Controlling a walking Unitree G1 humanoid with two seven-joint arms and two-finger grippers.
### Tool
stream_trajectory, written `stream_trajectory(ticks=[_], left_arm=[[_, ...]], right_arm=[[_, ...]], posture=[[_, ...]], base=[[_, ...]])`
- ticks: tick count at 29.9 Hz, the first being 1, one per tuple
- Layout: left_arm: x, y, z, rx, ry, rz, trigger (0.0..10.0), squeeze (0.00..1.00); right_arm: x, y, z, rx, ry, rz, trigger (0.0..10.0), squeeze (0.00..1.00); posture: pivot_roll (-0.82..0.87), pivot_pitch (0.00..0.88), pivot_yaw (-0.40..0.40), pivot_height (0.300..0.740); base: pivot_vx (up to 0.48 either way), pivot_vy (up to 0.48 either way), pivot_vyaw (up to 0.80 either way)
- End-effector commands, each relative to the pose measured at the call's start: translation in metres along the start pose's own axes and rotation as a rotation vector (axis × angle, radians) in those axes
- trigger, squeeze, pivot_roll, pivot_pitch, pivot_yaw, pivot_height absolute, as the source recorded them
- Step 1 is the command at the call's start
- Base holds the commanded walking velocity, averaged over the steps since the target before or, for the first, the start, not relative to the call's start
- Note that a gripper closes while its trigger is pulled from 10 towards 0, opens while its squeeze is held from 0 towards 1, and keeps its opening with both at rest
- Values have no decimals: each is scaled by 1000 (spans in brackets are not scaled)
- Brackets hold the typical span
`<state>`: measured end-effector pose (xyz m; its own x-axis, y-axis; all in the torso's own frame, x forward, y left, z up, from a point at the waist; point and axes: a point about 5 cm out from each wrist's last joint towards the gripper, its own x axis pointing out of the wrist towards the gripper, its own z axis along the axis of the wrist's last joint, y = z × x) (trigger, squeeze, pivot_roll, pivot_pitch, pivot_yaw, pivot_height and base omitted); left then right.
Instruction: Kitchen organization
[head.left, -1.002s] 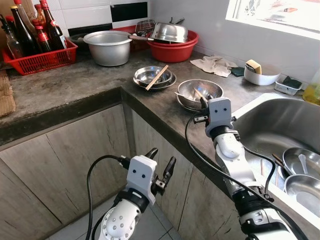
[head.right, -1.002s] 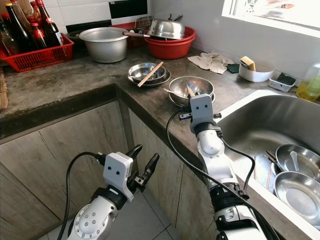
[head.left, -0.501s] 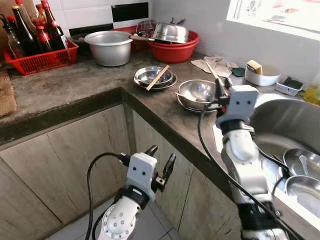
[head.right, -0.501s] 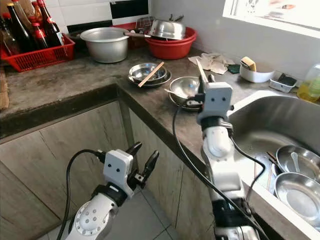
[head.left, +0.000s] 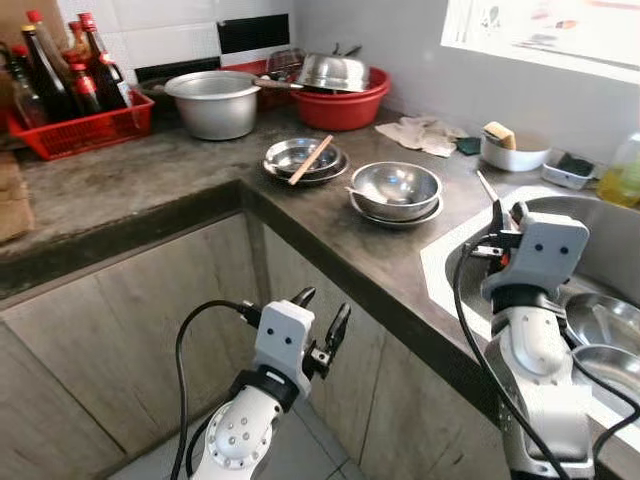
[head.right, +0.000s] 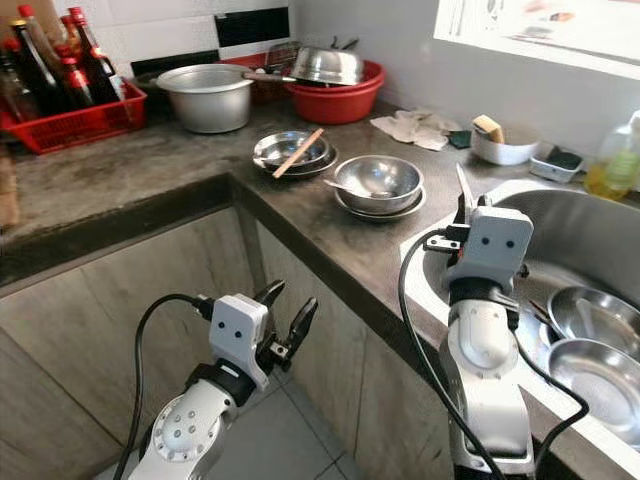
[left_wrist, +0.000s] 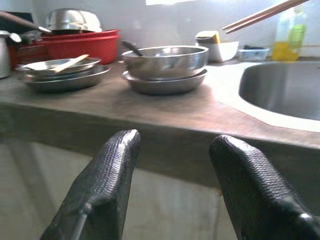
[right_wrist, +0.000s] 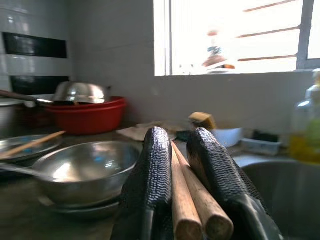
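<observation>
My right gripper (head.left: 503, 214) is shut on a pair of wooden chopsticks (right_wrist: 192, 202), whose tips (head.left: 484, 186) point up and back. It hovers over the near left rim of the steel sink (head.left: 605, 228). Two steel bowls (head.left: 604, 322) lie in the sink. On the counter, a steel bowl with a spoon (head.left: 396, 188) rests on a plate. Behind it, a smaller bowl on a plate (head.left: 300, 158) has a chopstick (head.left: 312, 159) laid across it. My left gripper (head.left: 320, 318) hangs open low in front of the cabinet, holding nothing.
At the back of the counter stand a red crate of bottles (head.left: 82, 118), an aluminium pot (head.left: 213, 102) and a red basin with a steel lid (head.left: 343, 102). A cloth (head.left: 421, 136), a white bowl with a sponge (head.left: 512, 152) and a soap bottle (head.left: 626, 176) sit near the sink.
My right gripper has carried the chopsticks from the bowl on the counter rightward to the sink's rim. The left arm has stayed put. The camera shifted slightly.
</observation>
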<state>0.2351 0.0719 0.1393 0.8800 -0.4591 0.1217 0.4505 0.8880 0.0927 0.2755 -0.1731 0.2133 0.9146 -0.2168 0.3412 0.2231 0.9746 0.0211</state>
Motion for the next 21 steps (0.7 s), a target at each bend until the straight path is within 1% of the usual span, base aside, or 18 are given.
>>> stream_trajectory(ticks=[1,2,5,7,8,9,10,12,18,21], left_arm=[[2,2,-1,35,11,3,10000,0],[3,3,-2,55,18,-2,10000,0],[2,3,-4,77,21,-8,10000,0],[2,3,-4,76,27,-10,10000,0],[2,3,-4,54,24,-3,10000,0],[2,3,-4,54,24,-3,10000,0],[3,4,-4,40,24,6,10000,0],[3,4,-4,37,26,8,10000,0],[4,7,-3,36,25,30,10000,0],[3,8,-3,36,27,39,10000,0]], right_arm=[[-2,-1,4,-6,-4,-12,10000,0],[-3,-1,4,-7,0,-12,10000,0],[-4,0,4,-7,12,-14,10000,0],[-4,1,5,-7,13,-16,10000,0],[-4,1,4,-10,18,-18,10000,0],[-4,1,4,-10,18,-18,10000,0],[-4,1,3,-11,23,-19,10000,0],[-4,1,3,-11,24,-19,10000,0],[-3,8,2,-7,38,9,10000,0],[-3,16,0,3,62,66,10000,0]], posture=[[24,0,-11,740],[24,0,-11,740],[25,0,-8,740],[23,0,-6,740],[24,0,-5,740],[24,0,-5,740],[24,0,-5,740],[24,0,-5,740],[30,0,-6,740],[34,0,-6,740]], base=[[0,0,-788],[0,0,-788],[90,-324,-796],[270,-394,-800],[289,-379,-788],[289,-379,-788],[315,0,-788],[315,0,-788],[0,0,-779],[0,0,0]])
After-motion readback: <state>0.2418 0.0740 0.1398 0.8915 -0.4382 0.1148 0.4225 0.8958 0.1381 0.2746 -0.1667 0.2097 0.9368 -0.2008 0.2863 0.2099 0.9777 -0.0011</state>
